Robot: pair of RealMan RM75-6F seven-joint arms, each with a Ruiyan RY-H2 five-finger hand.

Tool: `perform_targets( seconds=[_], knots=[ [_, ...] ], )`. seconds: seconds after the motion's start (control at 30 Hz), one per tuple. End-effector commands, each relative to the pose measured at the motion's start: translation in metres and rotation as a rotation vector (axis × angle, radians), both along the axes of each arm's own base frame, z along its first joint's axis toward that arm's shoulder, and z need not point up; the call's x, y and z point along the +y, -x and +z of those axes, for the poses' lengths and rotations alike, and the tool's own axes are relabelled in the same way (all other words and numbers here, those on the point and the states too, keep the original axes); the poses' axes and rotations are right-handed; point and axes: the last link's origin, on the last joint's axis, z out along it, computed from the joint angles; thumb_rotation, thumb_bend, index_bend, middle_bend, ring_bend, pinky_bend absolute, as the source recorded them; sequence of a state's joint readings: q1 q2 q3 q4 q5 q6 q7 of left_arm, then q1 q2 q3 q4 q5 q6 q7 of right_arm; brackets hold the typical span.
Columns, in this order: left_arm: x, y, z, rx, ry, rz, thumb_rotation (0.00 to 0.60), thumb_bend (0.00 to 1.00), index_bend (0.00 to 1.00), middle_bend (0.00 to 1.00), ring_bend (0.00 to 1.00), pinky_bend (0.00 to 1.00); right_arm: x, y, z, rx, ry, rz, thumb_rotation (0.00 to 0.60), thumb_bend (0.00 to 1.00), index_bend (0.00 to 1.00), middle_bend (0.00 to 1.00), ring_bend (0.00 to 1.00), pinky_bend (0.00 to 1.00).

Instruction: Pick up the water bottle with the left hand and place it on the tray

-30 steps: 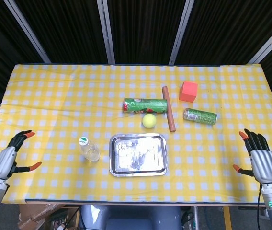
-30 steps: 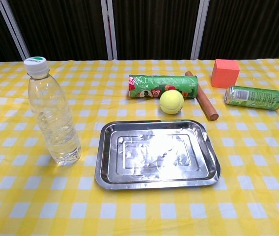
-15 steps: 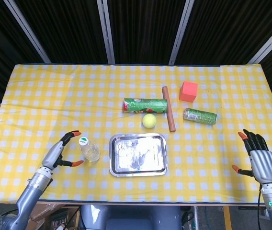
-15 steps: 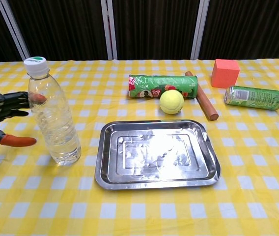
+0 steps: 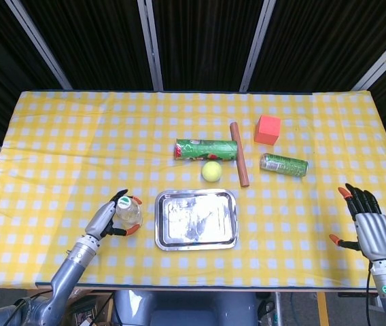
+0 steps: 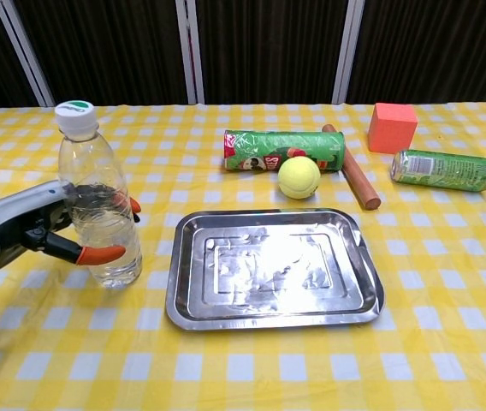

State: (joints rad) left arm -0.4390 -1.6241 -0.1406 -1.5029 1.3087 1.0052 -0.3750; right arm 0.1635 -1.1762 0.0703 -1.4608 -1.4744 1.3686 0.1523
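Tablecloth (image 5: 77, 136) in yellow check fills the whole table, and on it, near the front edge, lies the steel tray (image 6: 358, 295), bare and shiny. Just to its left stands the water bottle (image 6: 97, 201), upright on the cloth, not on the tray. The left hand (image 6: 33, 227) is wrapped round its lower half from the left: thumb tip in front, the other fingers (image 6: 130, 204) curling behind the clear plastic, touching it. Over at the far right edge the right hand (image 5: 372, 227) hovers palm down, fingers spread, nothing in it. Behind the tray: a green chip tube (image 6: 281, 150) on its side, a wooden stick (image 6: 352, 175), a green can (image 6: 442, 169), an orange cube (image 6: 393, 127), a tennis ball (image 6: 299, 177).
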Motion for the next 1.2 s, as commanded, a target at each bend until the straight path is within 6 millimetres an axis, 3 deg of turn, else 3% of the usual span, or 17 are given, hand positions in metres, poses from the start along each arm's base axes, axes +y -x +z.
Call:
perform_targets(
  seconds=[0.03,0.33,0.6,0.77,0.9,1.07,1.2],
  knots=[
    [-0.002,-0.006,-0.003,-0.017,-0.044,-0.004,0.600,0.48,0.60,0.60,0.08,0.05,0.000,0.000,0.000,0.000,0.001,-0.001,0.600,0.05,0.01,0.00,0.00,0.00],
    [0.003,-0.030,0.005,-0.119,-0.039,0.013,0.600,0.48,0.64,0.62,0.09,0.06,0.000,-0.001,0.000,-0.004,-0.002,0.002,0.600,0.05,0.01,0.00,0.00,0.00],
    [0.019,-0.086,0.016,-0.190,0.009,-0.010,0.600,0.48,0.64,0.62,0.09,0.06,-0.001,0.001,0.000,-0.004,-0.005,-0.005,0.600,0.05,0.01,0.00,0.00,0.00],
    [0.015,-0.116,0.030,-0.207,0.047,-0.020,0.600,0.46,0.64,0.62,0.09,0.06,-0.001,0.002,0.000,-0.007,-0.004,-0.008,0.600,0.05,0.01,0.00,0.00,0.00],
    [0.001,-0.145,0.063,-0.204,0.047,-0.054,0.600,0.45,0.64,0.62,0.09,0.05,-0.001,0.002,0.000,-0.009,-0.006,-0.007,0.600,0.05,0.01,0.00,0.00,0.00],
    [-0.016,-0.186,0.121,-0.210,-0.043,-0.180,0.600,0.44,0.64,0.62,0.09,0.05,-0.001,0.001,-0.003,-0.008,-0.017,-0.002,0.600,0.05,0.01,0.00,0.00,0.00],
    [-0.017,-0.192,0.136,-0.230,-0.112,-0.260,0.600,0.44,0.64,0.62,0.09,0.05,-0.001,-0.001,-0.004,-0.007,-0.022,0.004,0.600,0.05,0.01,0.00,0.00,0.00]
  ],
)
